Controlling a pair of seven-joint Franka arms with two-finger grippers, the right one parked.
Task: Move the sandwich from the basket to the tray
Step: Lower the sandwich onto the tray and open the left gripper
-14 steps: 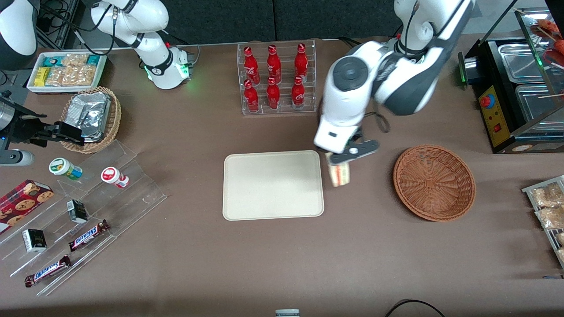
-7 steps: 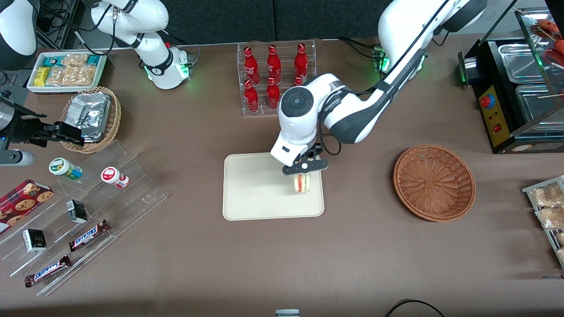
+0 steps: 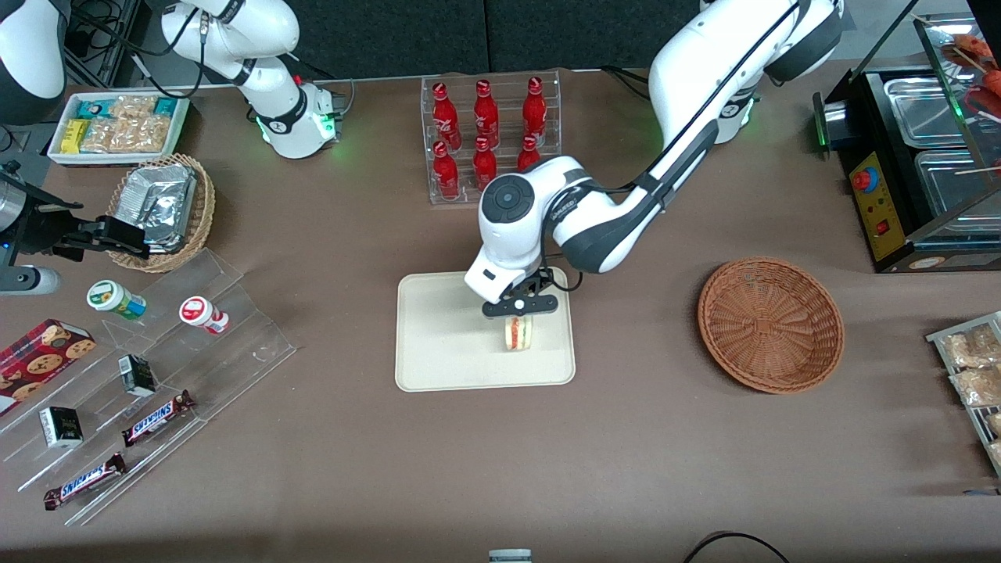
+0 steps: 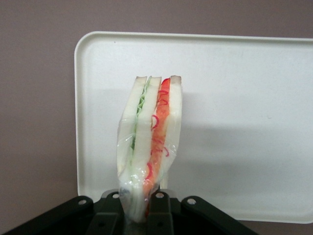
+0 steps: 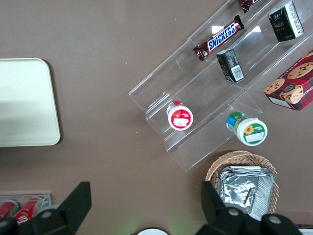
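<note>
over the cream-coloured tray (image 3: 446,344) hangs the left arm's gripper (image 3: 519,306), its fingers clamped on one end of the sandwich (image 4: 149,142), which dangles edge-on from them in its clear film wrap. from the front view the wedge (image 3: 518,333) sits above the part of the tray toward the working arm's end of the table, inside the rim and not over bare tabletop. whether its lowest tip touches the tray yet cannot be told (the wrist view shows a soft shadow on the tray surface beneath it, which suggests a gap remains).

the woven wicker basket (image 3: 770,324) lies empty and well apart, so the carry looks done and the setting-down is what remains. to do it well, i judge the arm should lower straight down until the bread meets the tray before letting go; released from height, a wedge held on edge like this would likely tip and could roll toward the rim. the film wrap may also cling to the fingers, so opening fully and then lifting straight up seems wise. the red cola bottles (image 3: 485,129) in their clear rack stand near the forearm, so the retreat should go upward, not sideways.
</note>
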